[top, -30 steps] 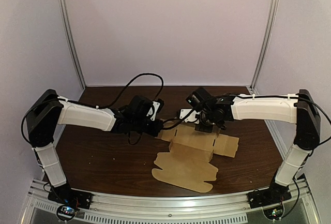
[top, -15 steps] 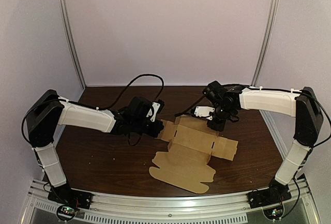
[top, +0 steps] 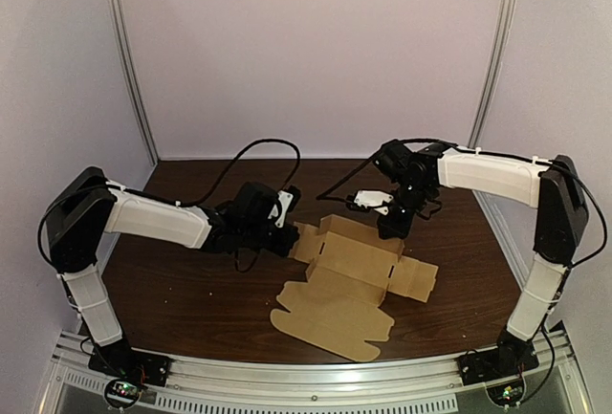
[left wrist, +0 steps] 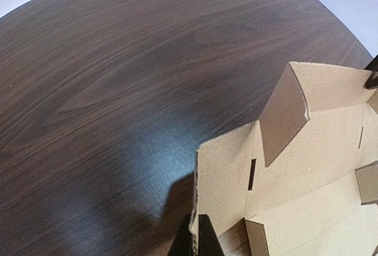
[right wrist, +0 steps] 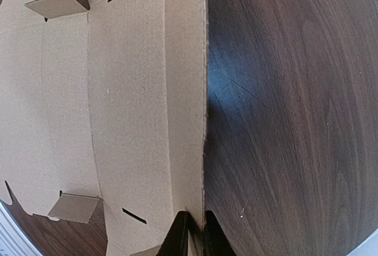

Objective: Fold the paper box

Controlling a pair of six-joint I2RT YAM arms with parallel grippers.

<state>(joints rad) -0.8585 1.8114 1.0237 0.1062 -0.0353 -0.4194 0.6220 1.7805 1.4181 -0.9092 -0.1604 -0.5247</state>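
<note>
A flat brown cardboard box blank (top: 356, 275) lies unfolded in the middle of the dark wood table (top: 182, 290), its wide lid flap toward the near edge. My left gripper (top: 290, 237) is shut on the raised left side flap (left wrist: 227, 179), its black fingertips (left wrist: 207, 241) pinching the flap's edge. My right gripper (top: 390, 228) is shut on the far wall panel (right wrist: 186, 102), which stands on edge between the fingertips (right wrist: 177, 238). Small tabs (right wrist: 56, 5) stick up from the blank.
Black cables (top: 258, 151) loop over the table behind the arms. A white enclosure wall (top: 306, 51) with metal posts (top: 129, 60) stands behind. An aluminium rail (top: 306, 390) runs along the near edge.
My right gripper swung back and to the right, from over the blank's far middle to its far right edge. The blank slid slightly toward the near left. The left gripper barely moved.
</note>
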